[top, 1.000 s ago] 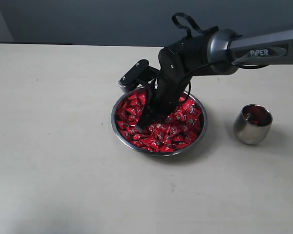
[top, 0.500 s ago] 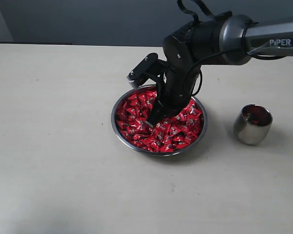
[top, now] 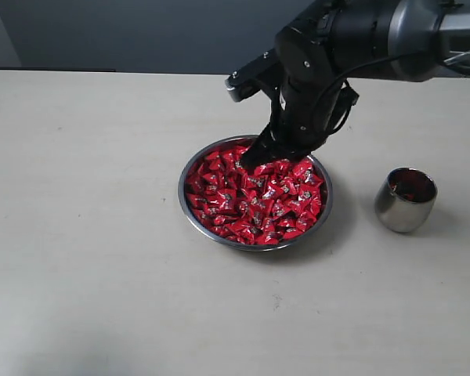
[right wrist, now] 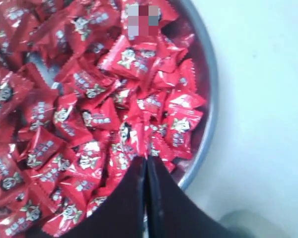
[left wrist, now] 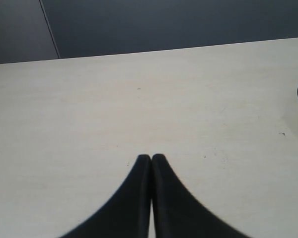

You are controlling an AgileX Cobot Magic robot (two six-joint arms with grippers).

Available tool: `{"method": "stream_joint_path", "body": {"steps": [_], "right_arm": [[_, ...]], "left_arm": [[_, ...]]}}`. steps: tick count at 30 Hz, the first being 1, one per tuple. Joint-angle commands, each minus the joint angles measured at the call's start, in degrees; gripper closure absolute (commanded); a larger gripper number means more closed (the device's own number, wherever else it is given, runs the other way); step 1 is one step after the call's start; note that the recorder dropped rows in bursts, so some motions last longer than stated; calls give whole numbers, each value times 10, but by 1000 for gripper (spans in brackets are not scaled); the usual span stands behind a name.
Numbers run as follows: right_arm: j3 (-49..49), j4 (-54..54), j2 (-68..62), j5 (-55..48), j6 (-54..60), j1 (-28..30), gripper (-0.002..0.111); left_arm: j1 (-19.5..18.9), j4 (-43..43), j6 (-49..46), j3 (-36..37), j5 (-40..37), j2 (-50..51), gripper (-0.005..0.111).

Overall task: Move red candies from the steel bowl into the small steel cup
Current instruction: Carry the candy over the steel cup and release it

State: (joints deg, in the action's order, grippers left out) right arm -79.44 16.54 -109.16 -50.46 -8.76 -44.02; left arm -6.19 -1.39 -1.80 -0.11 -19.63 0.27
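Pale matte table (top: 86, 235) fills the ext. view, flat and bare apart from two steel pieces. The right arm (top: 360, 39), dark w/ a grey barrel, comes in from the upper right and bends down over the centre, probably so its tip can drop straight into the pile. The bowl (top: 182, 196) sits centre frame. It is wide and shallow w/ a thin shiny rim, so it's easy to reach into from above. The cup (top: 403, 210) is at right of the frame, well apart from the bowl, a small rounded polished thing w/ no handle, mouth up. A bit of red shows inside, so prob. some sweets are already in. The candies (top: 258, 207) nearly fill the bowl in a loose heap of crinkly glossy red wrappers w/ small pale and dark print, slippery-looking w/ pinched ends. The right gripper (right wrist: 145, 161) hangs just over the heap's upper part w/ its black tapered fingers pressed together. One wrapper stands right at the tips, caught between them. The left gripper (left wrist: 151, 157) is over bare table, fingers together, holding nothing.
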Motion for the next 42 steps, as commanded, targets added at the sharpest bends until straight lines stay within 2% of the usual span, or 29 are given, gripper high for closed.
{"method": "stream_joint_path", "body": {"steps": [1,7,13,16,25,32,42], "right_arm": [[-3,25,36,-17,-33,15,109],[38,-25,106,28,-34,102,109],[125,-36,188,58,-34,201,109],[158,-77,213,57,-6,236,109],[219,-102,195,84,15,240,109],[226,10,193,71,-79,240,109],[244,-16,181,89,-77,240,109]], "left_arm": [[0,-2,1,1,5,-3,106],[0,-2,1,1,5,-3,106],[0,-2,1,1,5,-3,106],[0,-2,1,1,5,-3,106],[0,-2,1,1,5,-3,106],[0,-2,1,1,5,-3,106],[0,-2,1,1,5,-3,106]]}}
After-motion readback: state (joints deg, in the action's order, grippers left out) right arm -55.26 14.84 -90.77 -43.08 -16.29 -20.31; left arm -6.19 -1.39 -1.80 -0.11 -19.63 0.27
